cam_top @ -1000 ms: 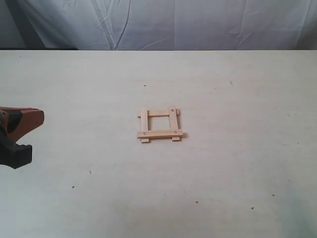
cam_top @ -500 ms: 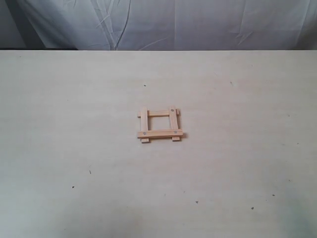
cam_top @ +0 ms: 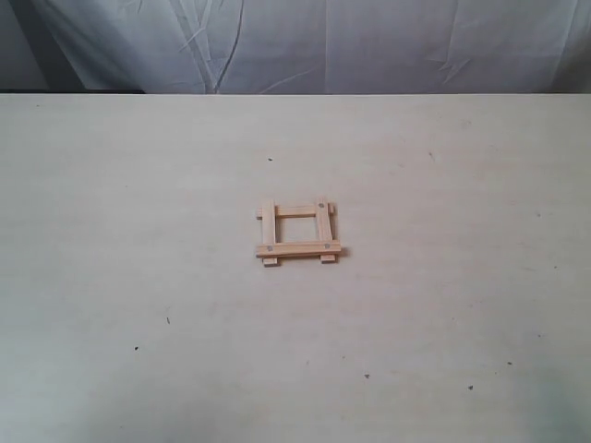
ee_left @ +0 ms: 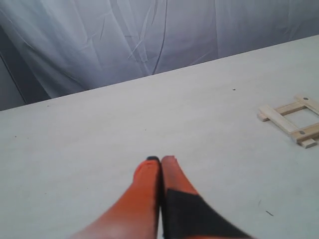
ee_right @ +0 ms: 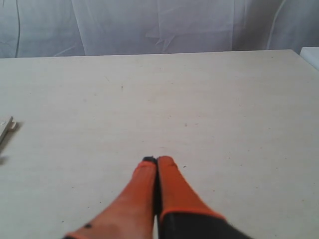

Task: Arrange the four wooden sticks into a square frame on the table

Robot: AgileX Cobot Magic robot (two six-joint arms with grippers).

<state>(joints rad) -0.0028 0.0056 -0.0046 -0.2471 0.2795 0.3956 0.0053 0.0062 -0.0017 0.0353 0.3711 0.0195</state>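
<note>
Exterior view: square frame [cam_top: 297,233] lies alone on the worktop [cam_top: 443,305]. The four wooden sticks [cam_top: 298,248] cross at the corners with ends overhanging; one plainly lies over two others, and these overlaps likely keep the outline steady. Assembly looks finished. No hand in shot.

Left wrist view: left hand [ee_left: 160,160] pinched closed, empty, well apart from the square frame [ee_left: 291,121].

Right wrist view: right hand [ee_right: 157,160] likewise closed on nothing, well apart from the frame; only a stick end [ee_right: 6,128] shows.
</note>
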